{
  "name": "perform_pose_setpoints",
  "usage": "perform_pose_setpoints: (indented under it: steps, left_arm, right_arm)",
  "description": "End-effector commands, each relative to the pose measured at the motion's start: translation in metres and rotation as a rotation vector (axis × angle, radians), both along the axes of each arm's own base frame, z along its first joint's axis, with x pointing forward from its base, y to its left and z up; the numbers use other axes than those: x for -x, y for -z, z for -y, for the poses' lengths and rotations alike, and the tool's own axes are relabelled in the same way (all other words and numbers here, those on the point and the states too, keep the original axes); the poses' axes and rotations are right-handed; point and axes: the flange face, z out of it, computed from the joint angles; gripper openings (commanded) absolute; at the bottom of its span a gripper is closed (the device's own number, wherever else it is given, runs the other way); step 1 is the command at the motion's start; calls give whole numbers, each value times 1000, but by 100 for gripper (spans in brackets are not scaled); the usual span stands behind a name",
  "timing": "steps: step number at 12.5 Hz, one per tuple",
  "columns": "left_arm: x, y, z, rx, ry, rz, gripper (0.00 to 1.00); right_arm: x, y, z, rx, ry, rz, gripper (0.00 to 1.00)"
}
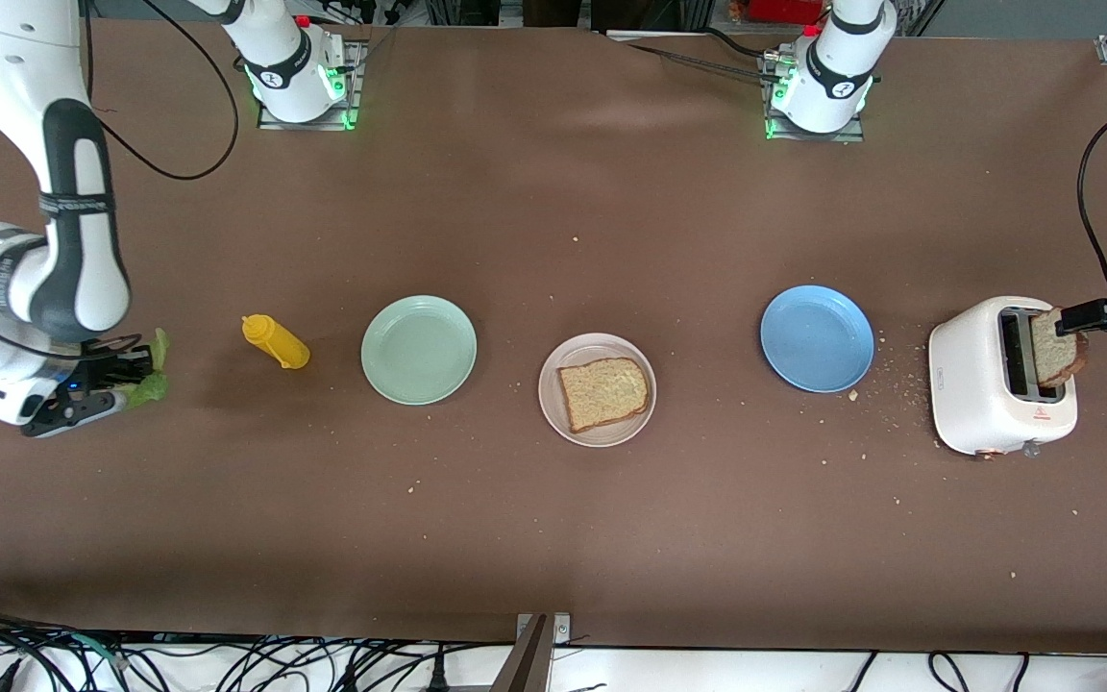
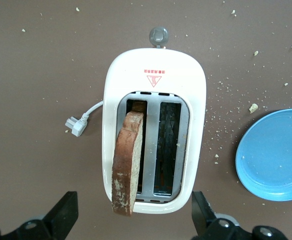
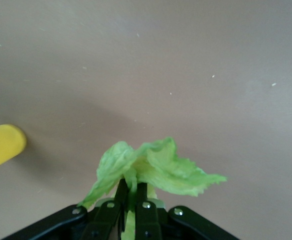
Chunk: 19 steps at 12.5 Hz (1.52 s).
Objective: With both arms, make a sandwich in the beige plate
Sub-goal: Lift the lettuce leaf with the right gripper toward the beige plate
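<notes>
1. Right gripper (image 3: 128,200) pinched tight on lettuce leaf (image 3: 151,167), leaf fanning out ahead of the fingertips; over bare table at the right arm's end.
2. Just past those fingers, toward the table's middle: yellow mustard bottle (image 1: 276,341) lying on its side, then green plate (image 1: 419,348), then beige plate (image 1: 597,389) with one bread slice (image 1: 603,392) flat in it. Beige plate well apart from the leaf, so a long carry along the table; bottle and green plate sit under that path, likely cleared if lifted first.
3. Left gripper (image 2: 133,220) spread wide, fingers (image 2: 62,212) straddling the white toaster (image 2: 153,132) end, nothing held. Second slice (image 2: 128,162) upright on edge in one slot, tilted, long axis along the slot, directly ahead between the fingers; other slot empty.
4. Blue plate (image 1: 817,337) between toaster and beige plate, empty; crumbs around.
5. Judgement: lettuce onto the plated slice first, toaster slice on top after.
</notes>
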Motion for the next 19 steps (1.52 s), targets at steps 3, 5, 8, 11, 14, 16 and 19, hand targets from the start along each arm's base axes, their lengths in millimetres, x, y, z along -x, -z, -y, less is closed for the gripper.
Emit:
perform_pose_setpoints:
  steps: [3,5,8,11,14,16,19]
  left_arm:
    - [0,-1,2,23,-2,12,100]
    - [0,-1,2,23,-2,12,100]
    - [0,1,2,24,0,9,100]
    - [-2,9,1,24,1,-2,100]
    - [-5,30,-8,21,-9,-22,100]
    - [-8,44,-9,18,-8,-28,100]
    - [-7,59,-10,23,-10,-53,77]
  right_arm:
    - [-19,-85,-47,30,116,-126,0]
    - [-22,-110,-94,49,184,-149,0]
    - [-20,-138,-184,72,332,-154,0]
    - [-11,-137,-269,20,569,-186,0]
    - [-2,-132,-355,-29,756,-175,0]
    - [6,-117,-411,-55,887,-193,0]
    - [14,-88,-487,-145,1087,-190,0]
